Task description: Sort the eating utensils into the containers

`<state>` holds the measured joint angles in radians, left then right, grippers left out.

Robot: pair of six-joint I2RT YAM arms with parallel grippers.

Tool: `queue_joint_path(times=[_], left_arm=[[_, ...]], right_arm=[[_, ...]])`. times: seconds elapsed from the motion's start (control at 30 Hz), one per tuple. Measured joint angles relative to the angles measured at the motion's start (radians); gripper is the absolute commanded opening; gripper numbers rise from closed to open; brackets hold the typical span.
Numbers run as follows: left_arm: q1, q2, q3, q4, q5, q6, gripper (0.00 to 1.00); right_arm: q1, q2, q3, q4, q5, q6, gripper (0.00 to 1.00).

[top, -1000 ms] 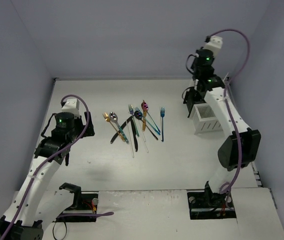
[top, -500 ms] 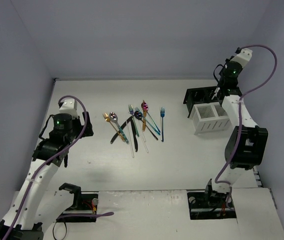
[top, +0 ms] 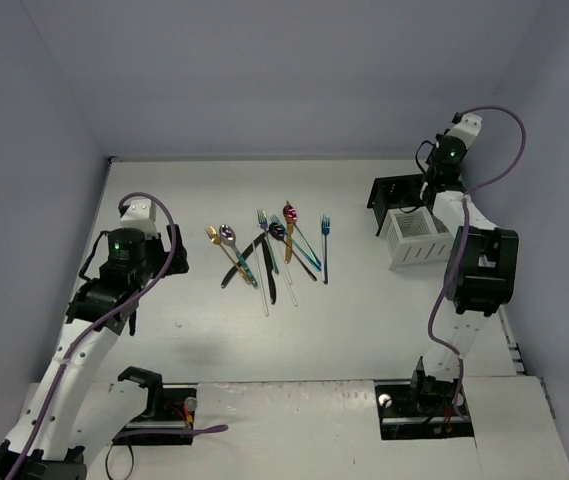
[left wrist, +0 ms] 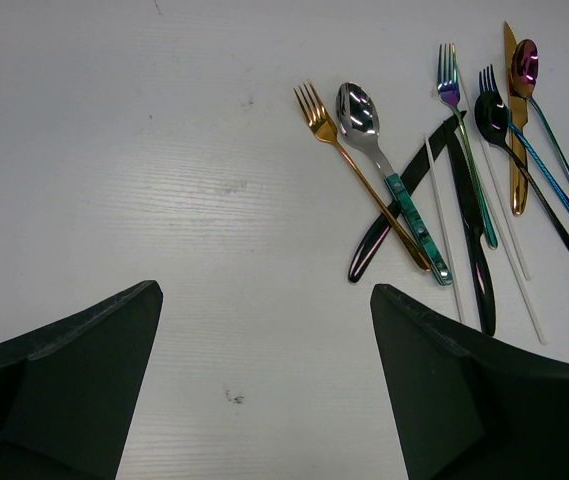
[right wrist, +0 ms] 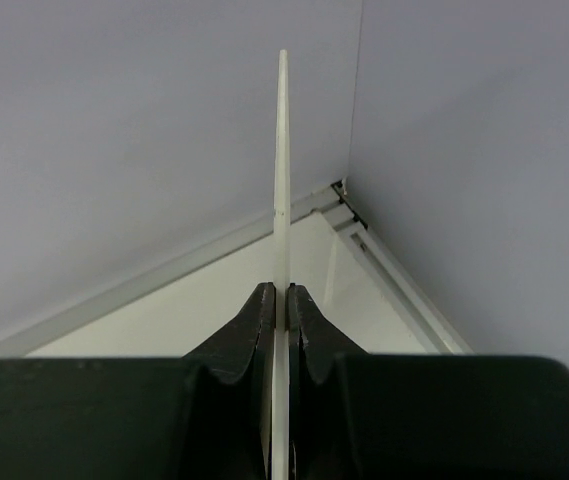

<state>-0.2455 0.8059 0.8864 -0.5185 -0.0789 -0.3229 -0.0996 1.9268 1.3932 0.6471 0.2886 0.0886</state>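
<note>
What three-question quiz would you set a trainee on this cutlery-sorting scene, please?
1. True or false: the left gripper is holding a utensil.
2. Multiple choice: what is the right gripper clamping?
A. a black knife
B. a slim white utensil, thin as a stick
C. a teal spoon
3. Short answer: which stands farther back in the top view, the black caddy or the white caddy?

Key
1. False: its jaws stand open with nothing between them.
2. B.
3. The black caddy.
</note>
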Motion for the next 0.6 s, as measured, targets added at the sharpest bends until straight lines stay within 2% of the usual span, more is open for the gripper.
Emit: queue_joint_path(times=[0.07,0.3,0.4,0.6], left_arm=[[0.0,0.0,0.0,0.001,0.0,0.0,0.83],[0.005,-0.002,0.0,0.002,0.004,0.0,0.83],[0.005,-0.003,0.0,0.003,0.006,0.0,0.83],[0.005,-0.019,0.0,0.004,0.02,0.0,0.83]], right_arm=[[0.0,0.015,-0.003,0.001,-0.006,0.0,0.09],[0.001,0.013,-0.047,0.024,-0.028,0.007,0.36],[0.01,-0.005,-0.07,0.007,-0.038,0.003,0.41],[0.079,-0.108,-0.008,-0.219,-0.042,-0.011,0.5]])
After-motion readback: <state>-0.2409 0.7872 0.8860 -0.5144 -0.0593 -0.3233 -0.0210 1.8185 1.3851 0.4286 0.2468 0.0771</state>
